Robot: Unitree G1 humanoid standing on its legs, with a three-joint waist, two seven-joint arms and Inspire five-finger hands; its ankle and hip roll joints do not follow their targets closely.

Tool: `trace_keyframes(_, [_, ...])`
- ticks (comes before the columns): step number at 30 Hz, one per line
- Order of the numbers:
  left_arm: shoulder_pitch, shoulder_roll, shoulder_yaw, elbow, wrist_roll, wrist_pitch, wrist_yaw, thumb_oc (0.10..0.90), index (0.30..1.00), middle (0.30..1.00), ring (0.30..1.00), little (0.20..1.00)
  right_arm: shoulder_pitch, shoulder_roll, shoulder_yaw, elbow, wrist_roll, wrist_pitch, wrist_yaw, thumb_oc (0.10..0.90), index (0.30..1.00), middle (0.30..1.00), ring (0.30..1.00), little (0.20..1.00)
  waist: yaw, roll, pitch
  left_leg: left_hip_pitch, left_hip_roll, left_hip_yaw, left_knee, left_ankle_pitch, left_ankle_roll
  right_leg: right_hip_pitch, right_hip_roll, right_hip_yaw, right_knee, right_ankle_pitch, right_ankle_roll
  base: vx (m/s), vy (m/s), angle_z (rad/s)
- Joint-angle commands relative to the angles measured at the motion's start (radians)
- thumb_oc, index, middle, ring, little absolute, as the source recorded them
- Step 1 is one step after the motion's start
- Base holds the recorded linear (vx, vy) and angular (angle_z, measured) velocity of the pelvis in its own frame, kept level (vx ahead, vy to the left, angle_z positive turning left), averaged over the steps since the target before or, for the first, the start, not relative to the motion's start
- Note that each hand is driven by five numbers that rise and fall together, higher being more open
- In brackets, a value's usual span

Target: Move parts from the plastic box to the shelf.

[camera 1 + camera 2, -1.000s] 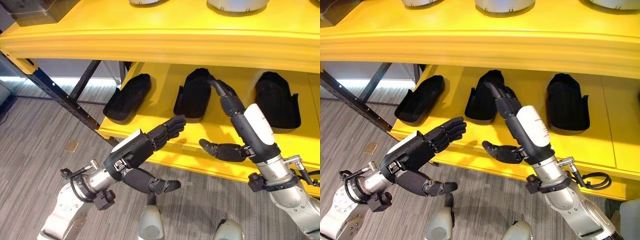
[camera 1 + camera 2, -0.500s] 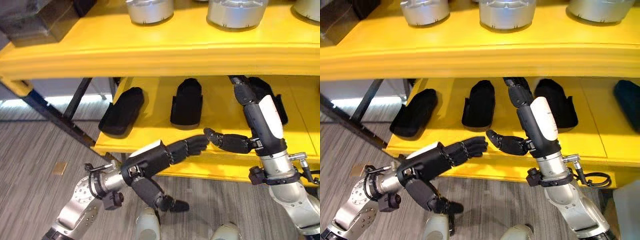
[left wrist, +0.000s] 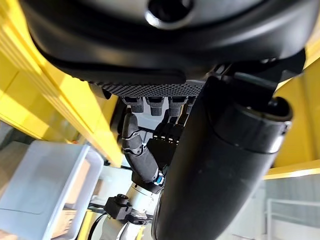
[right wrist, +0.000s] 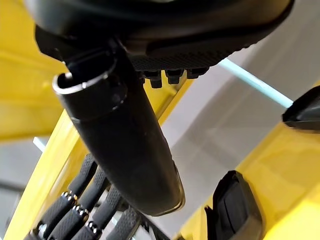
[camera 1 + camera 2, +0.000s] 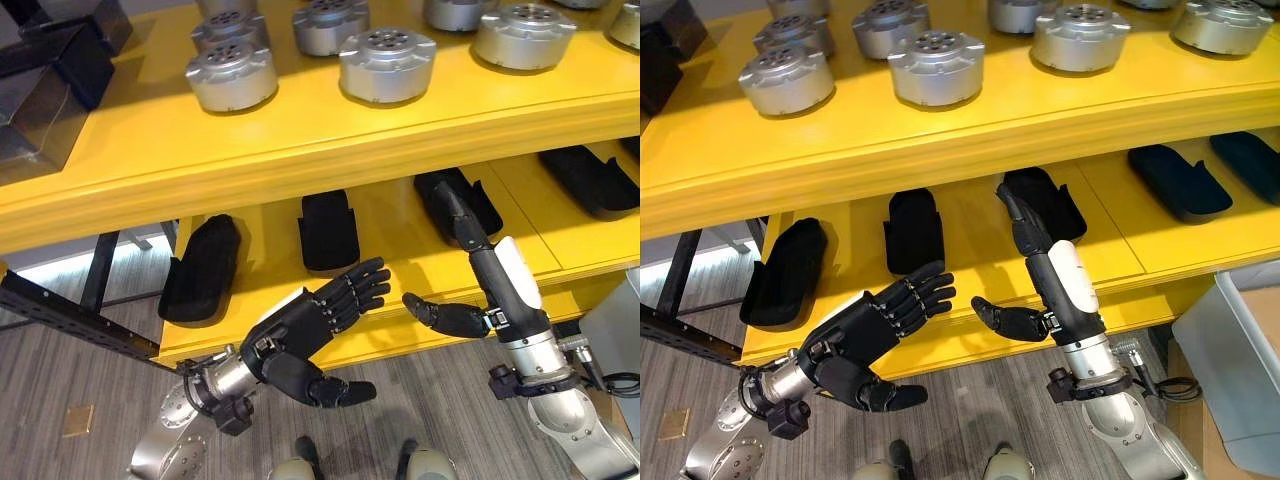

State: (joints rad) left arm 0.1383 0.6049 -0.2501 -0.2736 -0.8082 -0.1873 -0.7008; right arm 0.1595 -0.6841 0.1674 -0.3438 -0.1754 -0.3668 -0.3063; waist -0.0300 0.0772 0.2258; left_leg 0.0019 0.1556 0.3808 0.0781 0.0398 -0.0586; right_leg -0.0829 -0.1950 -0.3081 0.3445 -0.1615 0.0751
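Five black parts (image 5: 914, 229) on lower shelf (image 5: 970, 255) | metal discs (image 5: 936, 66) above

black parts (image 5: 329, 229) lie flat along the yellow lower shelf (image 5: 400, 262).

Lower shelf (image 5: 420, 262) front strip is bare between black parts (image 5: 328, 228) (upper shelf (image 5: 300, 160) overhangs it).
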Motion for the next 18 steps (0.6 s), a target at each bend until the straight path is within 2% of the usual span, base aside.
trace_keyframes(1, [-0.054,0.011,-0.011,-0.063,0.023,-0.038,-0.001,0.9,1.0,1.0,1.0,1.0,-0.08,0.027,-0.027,-0.076,0.005,-0.064,-0.026,0.9,1.0,1.0,1.0,1.0,-0.022,-0.049,-0.064,0.04,-0.087,0.035,0.097,-0.165,0.033,0.063,0.066,0.022,-0.2,0.1,0.017,-0.03,-0.074,-0.04])
trace_keyframes(4, [-0.046,0.028,-0.04,-0.057,0.042,-0.045,0.025,0.9,1.0,1.0,1.0,1.0,-0.095,0.016,-0.001,-0.047,0.013,-0.066,-0.035,0.9,1.0,1.0,1.0,1.0,-0.026,-0.052,-0.057,0.022,-0.044,0.036,0.16,-0.178,0.022,0.066,0.061,0.035,-0.173,0.072,0.002,-0.03,0.01,-0.06])
trace_keyframes(6, [-0.041,0.034,-0.049,-0.063,0.031,-0.041,0.047,0.9,1.0,1.0,1.0,1.0,-0.105,-0.001,0.008,-0.047,0.031,-0.056,0.009,0.9,1.0,1.0,1.0,1.0,-0.027,-0.057,-0.056,0.019,0.003,0.027,0.171,-0.165,0.005,0.063,0.057,0.038,-0.153,0.052,-0.007,-0.02,0.106,-0.27])
trace_keyframes(7, [-0.039,0.035,-0.05,-0.065,0.022,-0.049,0.054,0.9,1.0,1.0,1.0,1.0,-0.106,-0.015,0.01,-0.051,0.026,-0.053,0.02,0.9,1.0,1.0,1.0,1.0,-0.027,-0.057,-0.055,0.016,0.038,0.026,0.171,-0.14,-0.008,0.058,0.057,0.036,-0.138,0.039,-0.011,-0.04,0.213,-0.39])
trace_keyframes(8, [-0.047,0.036,-0.053,-0.067,0.02,-0.066,0.068,0.9,1.0,1.0,1.0,1.0,-0.113,-0.042,0.014,-0.059,0.039,-0.057,0.028,0.9,1.0,1.0,1.0,1.0,-0.029,-0.052,-0.051,0.009,0.094,0.028,0.169,-0.095,-0.024,0.044,0.054,0.033,-0.099,0.013,-0.019,0.01,0.263,-0.45])
trace_keyframes(9, [-0.049,0.038,-0.058,-0.068,0.02,-0.073,0.073,0.9,1.0,1.0,1.0,1.0,-0.116,-0.054,0.015,-0.064,0.053,-0.056,0.034,0.9,1.0,1.0,1.0,1.0,-0.032,-0.05,-0.05,0.015,0.121,0.017,0.167,-0.091,-0.04,0.041,0.049,0.036,-0.068,-0.017,-0.012,-0.03,0.313,-0.39])
trace_keyframes(10, [-0.06,0.045,-0.068,-0.067,0.01,-0.083,0.075,0.9,1.0,1.0,1.0,1.0,-0.124,-0.073,0.016,-0.07,0.063,-0.056,0.035,0.9,1.0,1.0,1.0,1.0,-0.036,-0.05,-0.046,0.016,0.175,0.023,0.148,-0.064,-0.049,0.015,0.032,0.024,-0.011,-0.042,-0.014,-0.05,0.306,-0.29])
trace_keyframes(11, [-0.07,0.046,-0.078,-0.064,0.015,-0.094,0.07,0.9,1.0,1.0,1.0,1.0,-0.134,-0.085,0.017,-0.07,0.055,-0.051,0.041,0.9,1.0,1.0,1.0,1.0,-0.038,-0.05,-0.042,0.02,0.21,0.018,0.134,-0.035,-0.06,-0.018,0.016,0.022,0.052,-0.065,-0.015,-0.14,0.351,-0.15])
trace_keyframes(12, [-0.083,0.043,-0.088,-0.063,0.027,-0.099,0.078,0.9,1.0,1.0,1.0,1.0,-0.148,-0.098,0.021,-0.065,0.055,-0.047,0.048,0.9,1.0,1.0,1.0,1.0,-0.039,-0.051,-0.037,0.023,0.241,0.008,0.12,-0.001,-0.072,-0.053,0.001,0.027,0.115,-0.089,-0.02,-0.11,0.262,-0.13])
trace_keyframes(13, [-0.086,0.042,-0.09,-0.064,0.031,-0.098,0.079,0.9,1.0,1.0,1.0,1.0,-0.153,-0.101,0.023,-0.063,0.057,-0.046,0.05,0.9,1.0,1.0,1.0,1.0,-0.039,-0.051,-0.036,0.024,0.247,0.005,0.117,0.007,-0.074,-0.062,-0.003,0.029,0.13,-0.095,-0.021,-0.18,0.531,-0.11])
trace_keyframes(14, [-0.11,0.038,-0.112,-0.058,0.037,-0.116,0.109,0.9,1.0,1.0,1.0,1.0,-0.169,-0.132,0.025,-0.048,0.079,-0.065,0.054,0.9,1.0,1.0,1.0,1.0,-0.05,-0.048,-0.026,0.034,0.307,-0.013,0.099,0.064,-0.091,-0.128,-0.034,0.043,0.245,-0.132,-0.029,-0.16,0.529,-0.04])
trace_keyframes(17, [-0.12,0.039,-0.115,-0.046,0.051,-0.138,0.138,0.9,1.0,1.0,1.0,1.0,-0.153,-0.161,0.01,-0.035,0.083,-0.09,0.048,0.9,1.0,1.0,1.0,1.0,-0.063,-0.047,-0.017,0.018,0.363,-0.009,0.089,0.149,-0.12,-0.181,-0.086,0.059,0.356,-0.178,-0.024,-0.15,0.684,0.15])
trace_keyframes(18, [-0.116,0.039,-0.11,-0.04,0.039,-0.141,0.128,0.9,1.0,1.0,1.0,1.0,-0.141,-0.169,-0.001,-0.026,0.072,-0.107,0.048,0.9,1.0,1.0,1.0,1.0,-0.067,-0.04,-0.018,0.015,0.369,0.006,0.09,0.15,-0.124,-0.192,-0.107,0.052,0.389,-0.193,-0.02,-0.14,0.535,0.11])
